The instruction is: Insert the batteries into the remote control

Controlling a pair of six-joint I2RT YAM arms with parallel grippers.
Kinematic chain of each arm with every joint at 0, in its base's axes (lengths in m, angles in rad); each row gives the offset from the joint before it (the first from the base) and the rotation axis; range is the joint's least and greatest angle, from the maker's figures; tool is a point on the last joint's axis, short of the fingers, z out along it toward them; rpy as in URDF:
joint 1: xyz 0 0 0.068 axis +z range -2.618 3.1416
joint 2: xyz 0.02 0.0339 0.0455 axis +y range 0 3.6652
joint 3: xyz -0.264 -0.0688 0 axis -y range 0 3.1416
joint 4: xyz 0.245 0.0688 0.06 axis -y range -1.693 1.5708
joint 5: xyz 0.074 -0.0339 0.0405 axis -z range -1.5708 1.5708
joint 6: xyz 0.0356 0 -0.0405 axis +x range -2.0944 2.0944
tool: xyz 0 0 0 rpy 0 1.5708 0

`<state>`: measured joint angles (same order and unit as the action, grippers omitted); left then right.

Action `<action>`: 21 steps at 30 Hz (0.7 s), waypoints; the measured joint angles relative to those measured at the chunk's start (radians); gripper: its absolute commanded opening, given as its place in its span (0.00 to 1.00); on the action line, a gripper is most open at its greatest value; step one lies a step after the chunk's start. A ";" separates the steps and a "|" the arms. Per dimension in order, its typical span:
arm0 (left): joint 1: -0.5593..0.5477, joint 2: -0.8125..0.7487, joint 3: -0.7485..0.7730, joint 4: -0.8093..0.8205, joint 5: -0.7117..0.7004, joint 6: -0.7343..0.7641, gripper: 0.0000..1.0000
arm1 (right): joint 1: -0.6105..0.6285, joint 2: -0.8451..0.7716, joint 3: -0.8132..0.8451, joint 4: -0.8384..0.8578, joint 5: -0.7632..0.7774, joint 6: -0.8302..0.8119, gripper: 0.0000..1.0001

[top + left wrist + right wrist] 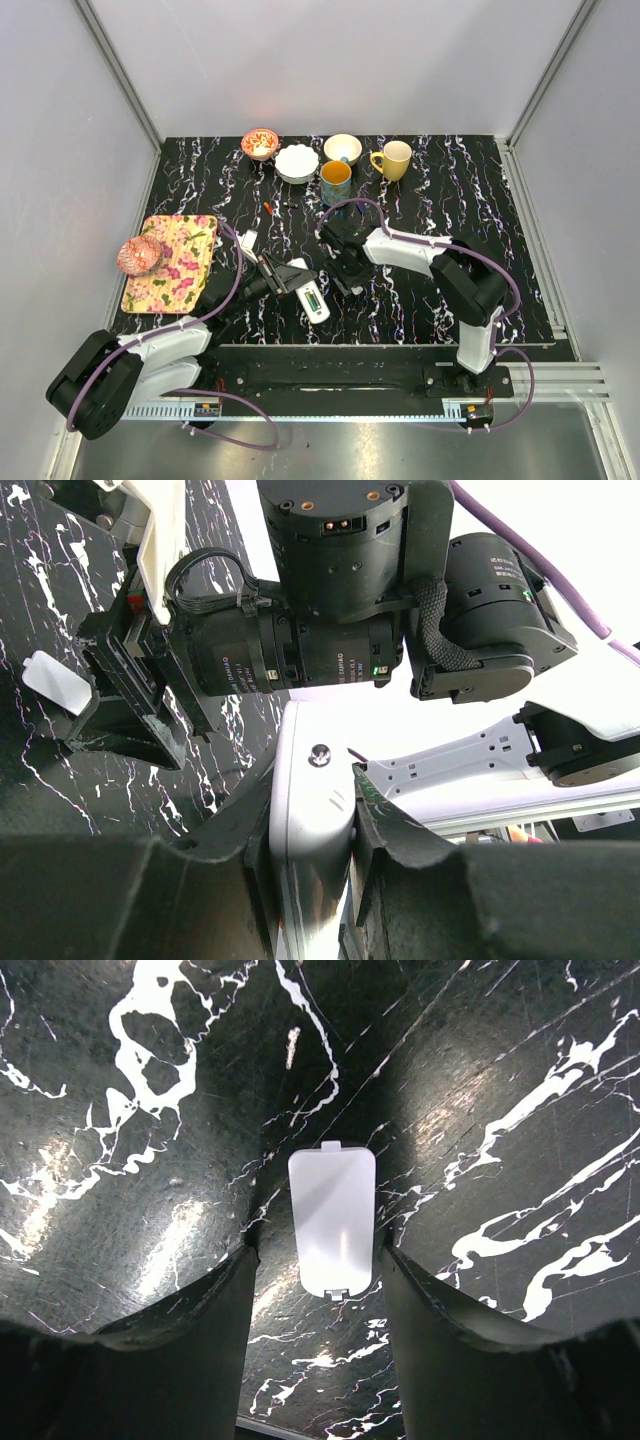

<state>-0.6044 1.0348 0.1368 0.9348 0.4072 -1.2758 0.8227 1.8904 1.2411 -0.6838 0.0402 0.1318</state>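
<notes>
- Currently my left hand (314,810) is clenched on the remote control (314,302), one finger pressed against each long side.
- From above, the remote control is a slim white bar held well above the near middle of the worktop (450,200). Its dark slot faces up, with a speck of green in it.
- My left wrist camera shows the bar's rounded white end with a small round dimple on it.
- My right hand (318,1260) is released. Its fingers stand apart on either side of a flat white lid (332,1210) that lies on the black marbled worktop, and neither finger clearly touches it.
- That right hand sits just beside the remote control's far end, and its dark wrist fills much of the view ahead of my left hand.
- Well to the left is a flowered tray (178,262) with a pink bowl (139,255) at its edge.
- Along the back stand a red bowl (260,143), a white bowl (297,163), a cream bowl (342,148), a yellow mug (393,160) and a blue mug (336,182).
</notes>
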 measured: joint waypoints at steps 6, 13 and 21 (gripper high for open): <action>0.000 -0.006 0.000 -0.008 0.000 0.000 0.00 | 0.000 -0.005 -0.010 0.011 -0.006 0.000 0.54; 0.000 -0.006 0.000 -0.019 0.000 0.001 0.00 | 0.000 -0.023 -0.036 0.039 -0.006 0.005 0.36; 0.000 -0.006 0.000 -0.021 0.000 0.001 0.00 | -0.004 -0.040 -0.060 0.062 -0.003 0.049 0.15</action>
<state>-0.6048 1.0286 0.1368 0.9134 0.4072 -1.2751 0.8185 1.8503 1.1812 -0.6216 0.0376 0.1810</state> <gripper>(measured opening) 0.302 0.353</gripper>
